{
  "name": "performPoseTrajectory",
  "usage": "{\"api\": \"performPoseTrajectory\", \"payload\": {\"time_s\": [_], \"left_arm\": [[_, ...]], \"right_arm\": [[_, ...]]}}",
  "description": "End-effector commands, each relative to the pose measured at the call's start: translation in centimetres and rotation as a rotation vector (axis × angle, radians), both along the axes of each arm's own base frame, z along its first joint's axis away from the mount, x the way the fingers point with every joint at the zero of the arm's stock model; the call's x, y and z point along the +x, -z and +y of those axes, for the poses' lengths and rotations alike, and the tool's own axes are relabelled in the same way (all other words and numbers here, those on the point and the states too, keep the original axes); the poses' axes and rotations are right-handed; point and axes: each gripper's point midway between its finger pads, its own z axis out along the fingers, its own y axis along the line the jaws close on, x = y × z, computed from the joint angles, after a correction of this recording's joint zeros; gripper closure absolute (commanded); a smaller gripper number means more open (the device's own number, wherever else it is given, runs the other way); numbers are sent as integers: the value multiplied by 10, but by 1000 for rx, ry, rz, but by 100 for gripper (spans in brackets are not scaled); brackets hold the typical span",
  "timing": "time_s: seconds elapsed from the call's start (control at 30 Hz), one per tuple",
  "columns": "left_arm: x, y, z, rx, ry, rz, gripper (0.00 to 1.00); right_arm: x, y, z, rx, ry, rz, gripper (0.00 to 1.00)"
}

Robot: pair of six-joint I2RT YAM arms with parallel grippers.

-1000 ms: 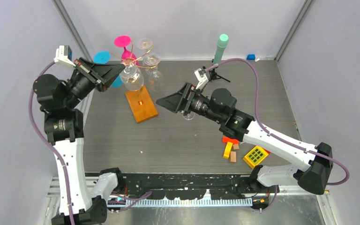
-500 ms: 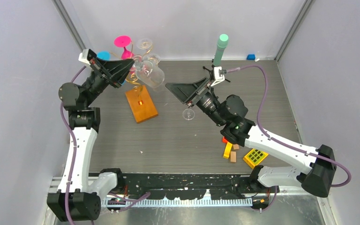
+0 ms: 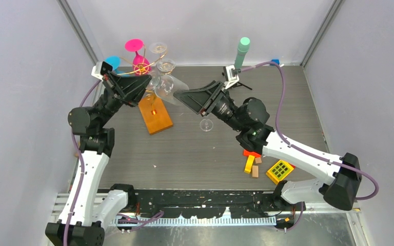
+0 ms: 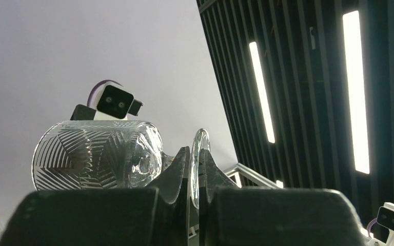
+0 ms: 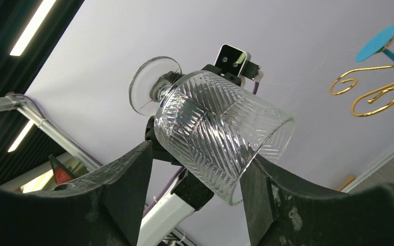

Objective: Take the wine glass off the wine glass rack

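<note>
Hidden behind the left pincer (image 3: pixel 146 85) in the top view: part of the foot of the wine glass (image 3: pixel 172 88), part of the thin stem of the wine glass rack (image 3: pixel 155 117). In the right wrist view, rack cut by the right edge, only gold scrolls showing. Too small to name: blue bit (image 3: pixel 274 62) at the far right corner of the table (image 3: pixel 292 107).

Wine glass (image 3: pixel 168 87): clear, herringbone-cut bowl, short stem, round foot. Held in the air tipped nearly on its side, mouth to the right, foot pinched in the left gripper (image 4: pixel 195 156). Wine glass rack (image 3: pixel 155 116): gold scroll arms on an orange base, just beside the glass.
</note>
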Motion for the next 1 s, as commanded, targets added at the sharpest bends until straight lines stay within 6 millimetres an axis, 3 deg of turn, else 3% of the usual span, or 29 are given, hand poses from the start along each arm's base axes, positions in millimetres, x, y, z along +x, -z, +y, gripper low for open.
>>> {"api": "performPoseTrajectory", "payload": {"time_s": [0.0, 0.17, 0.33, 0.37, 0.5, 0.63, 0.7, 0.73, 0.77, 0.8, 0.87, 0.97], "left_arm": [[-15, -17, 6, -117, 47, 30, 100], [-10, -6, 1, -46, 20, 34, 99], [-14, -1, -4, 46, -23, -33, 69], [-16, -1, -5, 56, -24, -47, 64], [-36, -11, -8, 114, -47, -178, 46], [-48, -7, -17, 228, -52, -261, 27], [-49, 3, -18, 284, -73, -275, 21], [-48, 10, -18, 312, -89, -278, 18], [-47, 17, -18, 342, -106, -284, 16], [-45, 27, -18, 381, -125, -281, 13], [-44, 42, -17, 463, -166, -306, 10], [-42, 70, -11, 638, -228, -340, 7]], "right_arm": [[-42, -36, -9, 138, -167, -140, 40], [-57, -46, -20, 234, -243, -167, 65], [-58, -49, -28, 229, -209, -165, 95], [-57, -49, -28, 212, -191, -171, 97], [-46, -45, -32, 147, -97, -152, 100], [-40, -47, -46, 93, 4, -146, 100], [-36, -50, -57, 45, 76, -144, 100], [-32, -40, -60, -31, 117, -134, 100], [-23, -46, -69, -42, 186, -113, 100], [-16, -31, -74, -139, 240, -91, 100], [0, -20, -91, -265, 372, -54, 100], [29, 10, -128, -518, 603, 43, 100]]}}
